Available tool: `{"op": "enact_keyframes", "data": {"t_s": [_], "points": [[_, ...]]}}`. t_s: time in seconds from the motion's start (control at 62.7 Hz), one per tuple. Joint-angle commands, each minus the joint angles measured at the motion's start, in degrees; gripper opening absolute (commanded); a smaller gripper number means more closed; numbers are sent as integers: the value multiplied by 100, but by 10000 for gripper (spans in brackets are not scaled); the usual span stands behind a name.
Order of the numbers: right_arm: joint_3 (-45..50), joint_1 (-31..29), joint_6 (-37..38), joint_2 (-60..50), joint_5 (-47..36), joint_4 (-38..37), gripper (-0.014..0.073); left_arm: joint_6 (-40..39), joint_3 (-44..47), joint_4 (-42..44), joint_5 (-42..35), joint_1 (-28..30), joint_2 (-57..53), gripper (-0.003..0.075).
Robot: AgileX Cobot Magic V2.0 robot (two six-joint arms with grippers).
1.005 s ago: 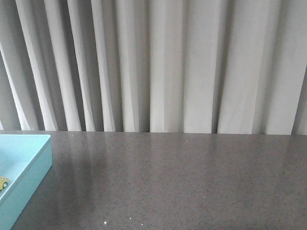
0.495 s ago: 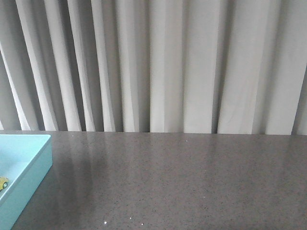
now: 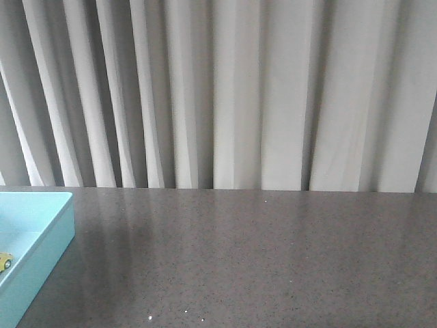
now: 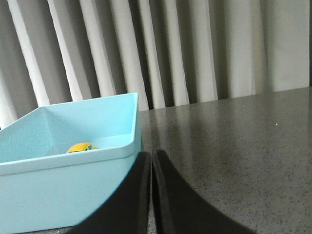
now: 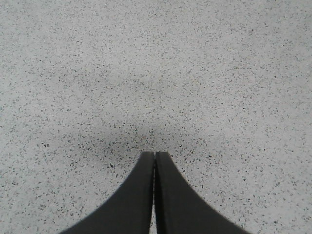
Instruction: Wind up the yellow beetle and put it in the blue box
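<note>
The blue box [image 3: 41, 236] stands at the table's left edge in the front view. The yellow beetle [image 3: 4, 260] lies inside it, only partly in frame. In the left wrist view the box [image 4: 73, 195] is close, and the beetle's roof [image 4: 81, 147] shows just over its near wall. My left gripper [image 4: 151, 155] is shut and empty, beside the box's near corner, outside it. My right gripper [image 5: 155, 155] is shut and empty, above bare speckled tabletop. Neither gripper shows in the front view.
The dark grey speckled table [image 3: 259, 260] runs to the right of the box. A pleated white curtain [image 3: 232, 96] hangs behind the table's far edge.
</note>
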Motion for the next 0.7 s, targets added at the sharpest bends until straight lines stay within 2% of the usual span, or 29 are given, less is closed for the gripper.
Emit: {"op": "enact_keyframes", "data": {"t_s": [0.0, 0.686], "points": [[-150, 4, -2, -31, -282, -7, -7, -161, -38, -27, -312, -36, -106, -6], [-150, 4, -2, -33, -275, -7, -7, -161, -46, -27, -226, -36, -117, -6]]}}
